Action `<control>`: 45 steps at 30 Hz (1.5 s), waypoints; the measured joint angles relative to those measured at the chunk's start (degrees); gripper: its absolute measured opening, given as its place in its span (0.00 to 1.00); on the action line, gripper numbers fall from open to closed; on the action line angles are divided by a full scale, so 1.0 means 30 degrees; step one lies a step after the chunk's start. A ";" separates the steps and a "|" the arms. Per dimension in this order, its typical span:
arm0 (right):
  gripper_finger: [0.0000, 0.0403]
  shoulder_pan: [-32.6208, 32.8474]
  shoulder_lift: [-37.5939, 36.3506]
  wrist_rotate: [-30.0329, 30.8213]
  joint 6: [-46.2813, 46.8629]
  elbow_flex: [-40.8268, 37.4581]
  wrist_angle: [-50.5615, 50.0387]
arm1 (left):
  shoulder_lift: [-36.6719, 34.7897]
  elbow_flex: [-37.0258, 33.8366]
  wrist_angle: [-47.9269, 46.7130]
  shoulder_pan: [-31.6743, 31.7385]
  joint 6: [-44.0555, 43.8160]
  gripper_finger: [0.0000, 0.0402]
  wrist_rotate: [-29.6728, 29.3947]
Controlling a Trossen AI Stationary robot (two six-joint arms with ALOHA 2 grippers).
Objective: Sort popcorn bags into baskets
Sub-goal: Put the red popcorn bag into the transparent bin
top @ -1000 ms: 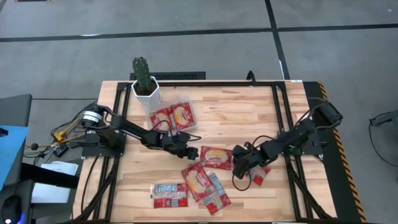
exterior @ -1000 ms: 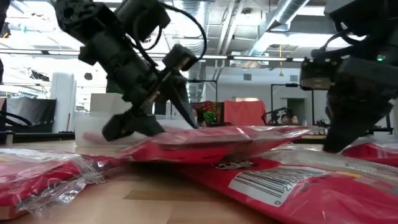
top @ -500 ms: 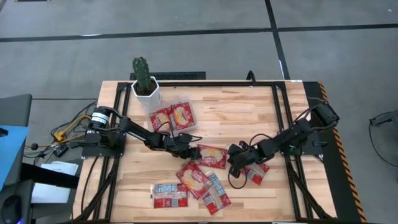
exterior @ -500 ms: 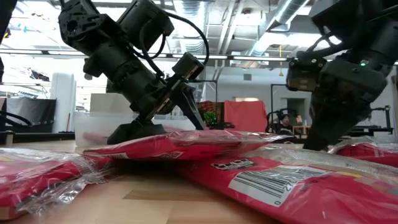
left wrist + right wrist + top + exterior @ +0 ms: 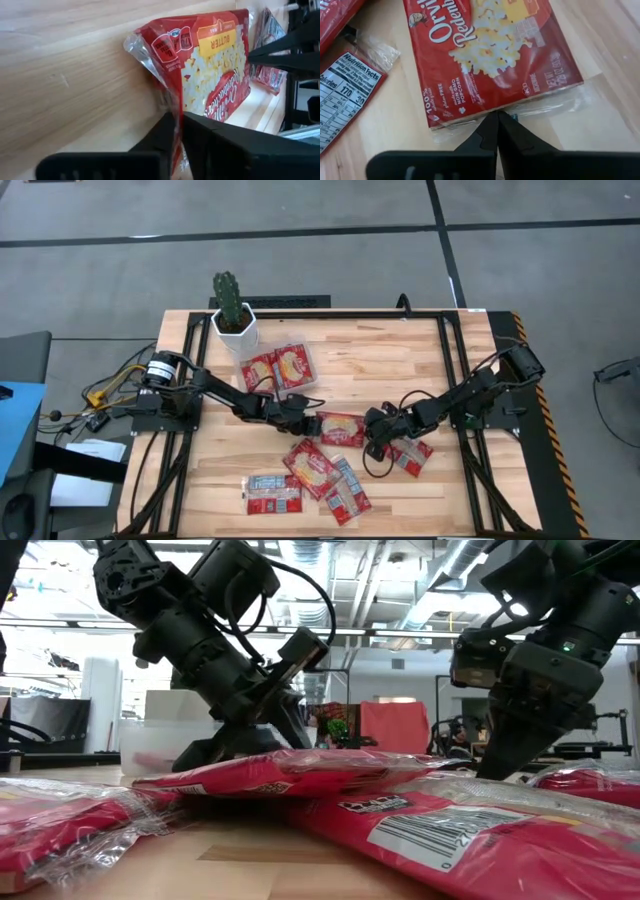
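Popcorn bag pinched at its left end, mid-table.

Flat red plastic popcorn bag (image 5: 342,429) lies on the wooden table (image 5: 380,365); the left pincer (image 5: 308,423) is closed on one sealed edge, the right pincer (image 5: 374,432) shut at the opposite edge. Other red bags (image 5: 318,477) lie toward the near edge; a clear shallow plastic tray (image 5: 280,367) with two bags sits toward the far-left corner.

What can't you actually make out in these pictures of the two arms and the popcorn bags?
- Basket: high view shows bags in it, but too small to read.
- Right tool: its shut fingers hide whether they pinch the centre bag's edge.
- Left tool: the bag's gripped end hides behind its fingers.
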 joint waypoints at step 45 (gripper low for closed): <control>0.07 -0.0869 -0.4962 0.1945 -0.0663 0.0007 -0.4956 | -1.0496 1.0852 -2.5636 0.2722 1.5161 0.00 0.4687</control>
